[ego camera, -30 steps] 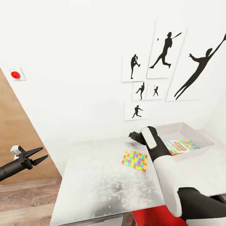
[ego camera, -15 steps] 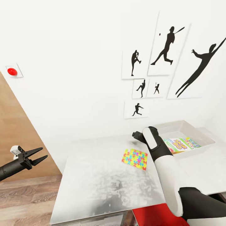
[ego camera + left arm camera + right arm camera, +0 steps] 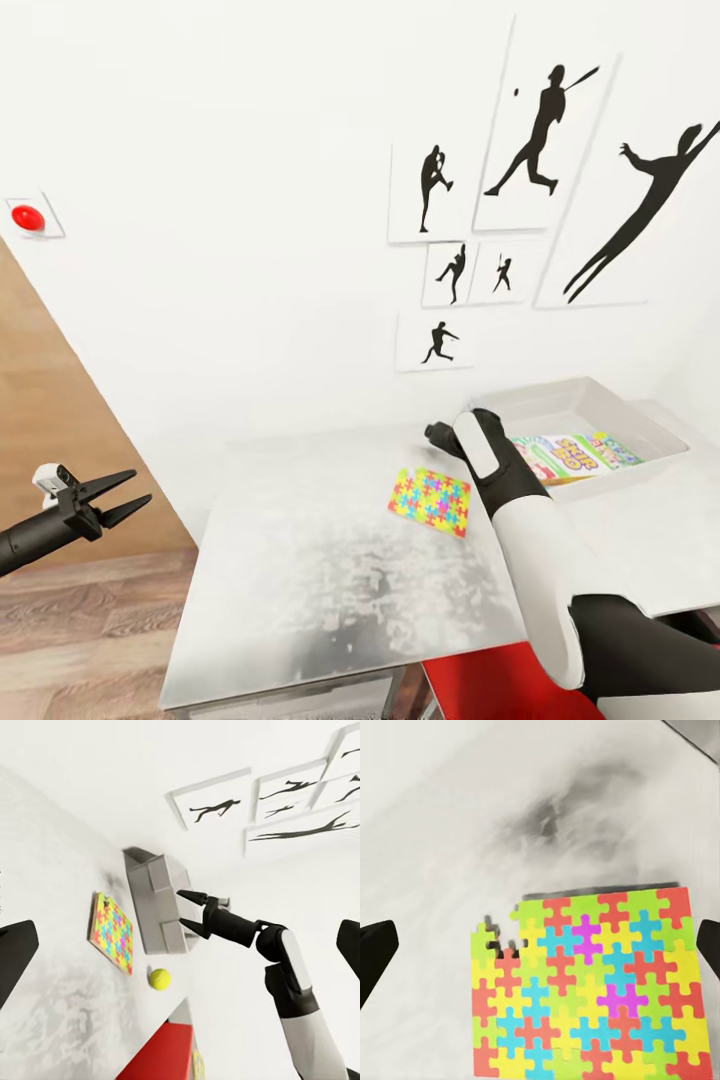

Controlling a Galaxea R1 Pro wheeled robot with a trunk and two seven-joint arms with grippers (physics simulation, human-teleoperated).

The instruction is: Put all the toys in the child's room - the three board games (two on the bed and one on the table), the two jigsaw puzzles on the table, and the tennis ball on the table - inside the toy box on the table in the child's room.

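A multicoloured jigsaw puzzle (image 3: 430, 500) lies flat on the pale table (image 3: 320, 590). My right gripper (image 3: 437, 436) hovers open just beyond its far edge. In the right wrist view the jigsaw puzzle (image 3: 592, 982) sits between the black fingertips (image 3: 376, 952). The grey toy box (image 3: 640, 462) stands at the table's far right with flat printed board games (image 3: 565, 455) inside. From the left wrist view I see the right gripper (image 3: 182, 910) open beside the toy box (image 3: 154, 904), the puzzle (image 3: 112, 934) and the tennis ball (image 3: 158, 979) on the table. My left gripper (image 3: 112, 498) hangs open and empty off the table's left side.
A white wall with black sports-silhouette pictures (image 3: 530, 130) rises right behind the table. A red button (image 3: 27, 216) is on the wall at the left. Wood-plank floor (image 3: 80, 630) lies left of the table, and a red object (image 3: 490, 685) sits under the table's near right edge.
The head view has shifted a little, sliding the pictures and toy box up and to the right. Both arms hold nearly the same poses.
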